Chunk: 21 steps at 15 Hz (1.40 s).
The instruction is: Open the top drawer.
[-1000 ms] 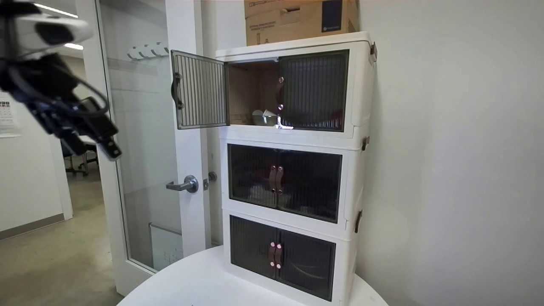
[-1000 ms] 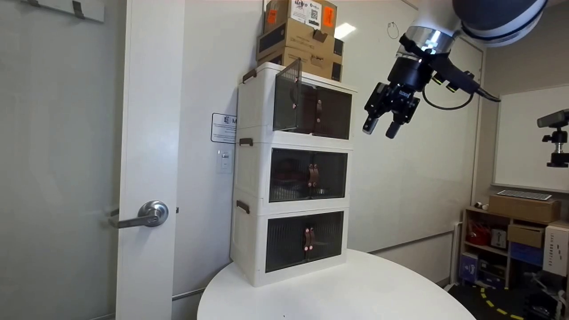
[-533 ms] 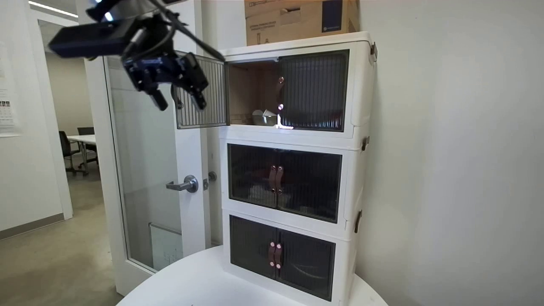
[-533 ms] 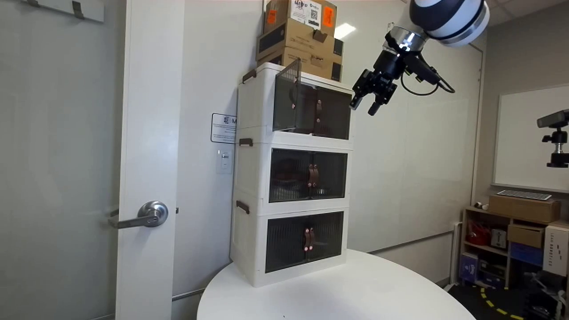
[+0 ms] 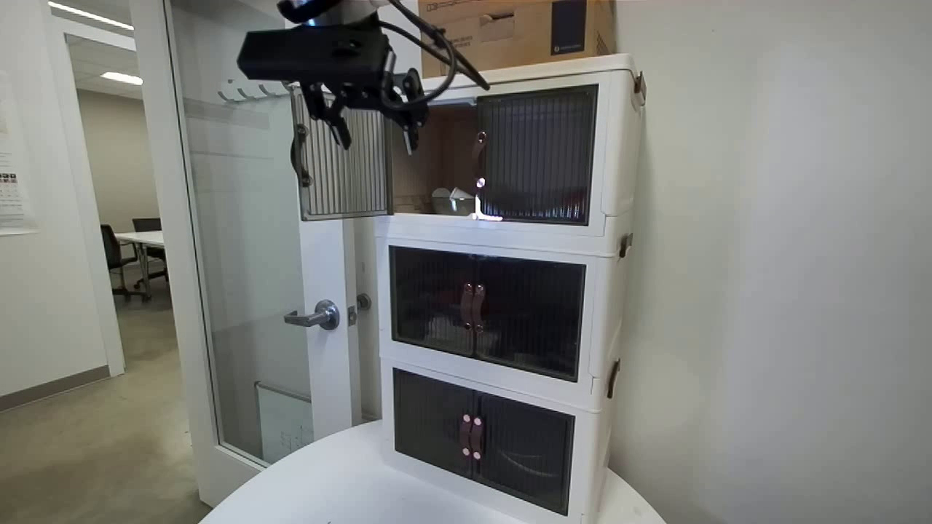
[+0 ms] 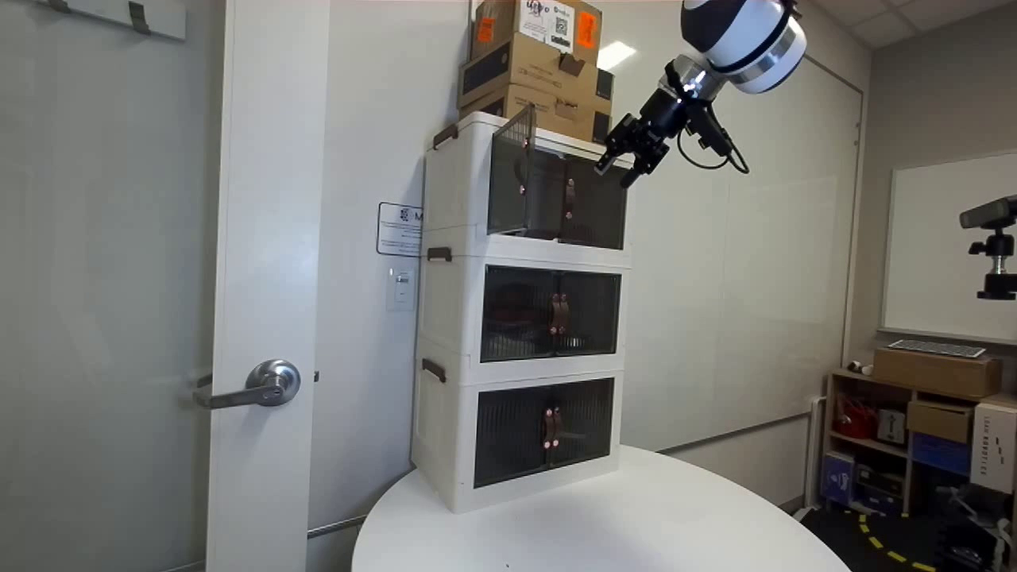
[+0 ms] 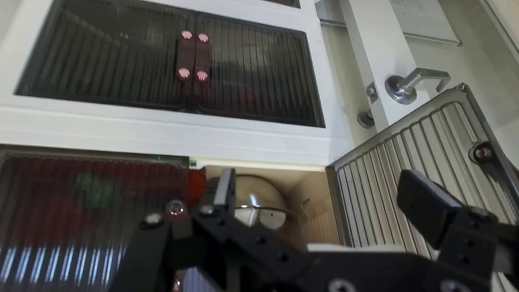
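In an exterior view your arm [image 6: 747, 36] slopes down from above the right edge of the table [image 6: 636, 524]; your gripper [image 6: 614, 175], tilted downward, hangs well above the table, its fingers [image 7: 425, 207] parted wide.

Apparently a robotics lab in an office: beyond the left edge of a white-framed glass door [image 5: 247, 291], black chairs [image 5: 113, 249] stand at the edges of a white table [image 5: 143, 237]; an exterior view shows a black-and-white robot arm [image 6: 743, 38], a black mounted camera [image 6: 991, 215] and a framed rectangular whiteboard [image 6: 949, 250].
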Each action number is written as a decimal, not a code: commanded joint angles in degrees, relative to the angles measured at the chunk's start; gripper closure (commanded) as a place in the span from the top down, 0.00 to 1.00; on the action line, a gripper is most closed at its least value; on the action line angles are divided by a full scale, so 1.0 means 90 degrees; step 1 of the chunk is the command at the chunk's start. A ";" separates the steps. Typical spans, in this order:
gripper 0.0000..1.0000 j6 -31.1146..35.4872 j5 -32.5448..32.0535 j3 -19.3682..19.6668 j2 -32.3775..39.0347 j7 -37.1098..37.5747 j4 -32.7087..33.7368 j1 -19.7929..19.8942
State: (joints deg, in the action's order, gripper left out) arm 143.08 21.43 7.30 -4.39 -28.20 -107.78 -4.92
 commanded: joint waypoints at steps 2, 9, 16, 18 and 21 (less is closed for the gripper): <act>1.00 -0.0446 0.1653 -0.0125 0.0627 -0.2232 0.0956 0.0197; 1.00 -0.0239 0.2008 -0.0322 0.0800 -0.2868 0.0732 0.0644; 1.00 -0.0074 0.2101 -0.0452 0.0906 -0.3153 0.0647 0.0708; 1.00 -0.0021 0.2088 -0.0516 0.0963 -0.3473 0.0645 0.0748; 1.00 0.0373 0.2215 -0.0601 0.0961 -0.3970 0.0520 0.0795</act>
State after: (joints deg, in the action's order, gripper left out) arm 142.58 39.98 3.23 4.25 -59.30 -102.17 1.20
